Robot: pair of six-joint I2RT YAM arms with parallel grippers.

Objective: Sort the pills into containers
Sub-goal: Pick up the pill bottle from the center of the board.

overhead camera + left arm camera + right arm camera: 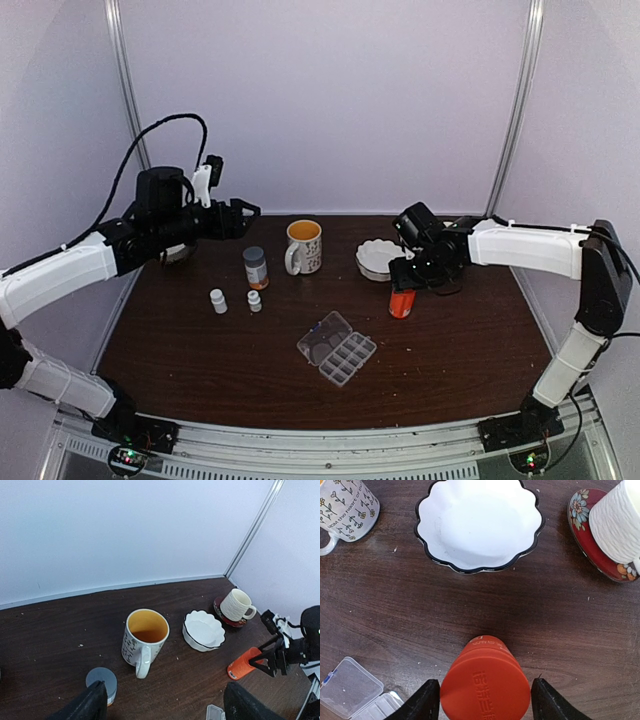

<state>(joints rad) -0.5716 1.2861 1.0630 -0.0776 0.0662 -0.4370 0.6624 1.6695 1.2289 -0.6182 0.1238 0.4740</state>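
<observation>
Down at the right pincer (485, 687), the two fingers stand either side of the orange bottle (485, 672), close against its cap, though I cannot tell whether they press it; a white bowl (479, 525) sits just beyond. The clear pill box (337, 347) lies lid-open near the table's middle, apart from both arms, any pills too small to make out. The left pincer (165, 707) hangs empty, fingers wide apart, near a grey-capped bottle (101, 680).

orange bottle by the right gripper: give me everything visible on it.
The orange bottle is an opaque, plastic-looking cylinder with raised lettering on its end face. It seems to stand upright on the dark wooden table, near the scalloped white bowl. The right gripper straddles it, one finger per side; contact is unclear.
</observation>
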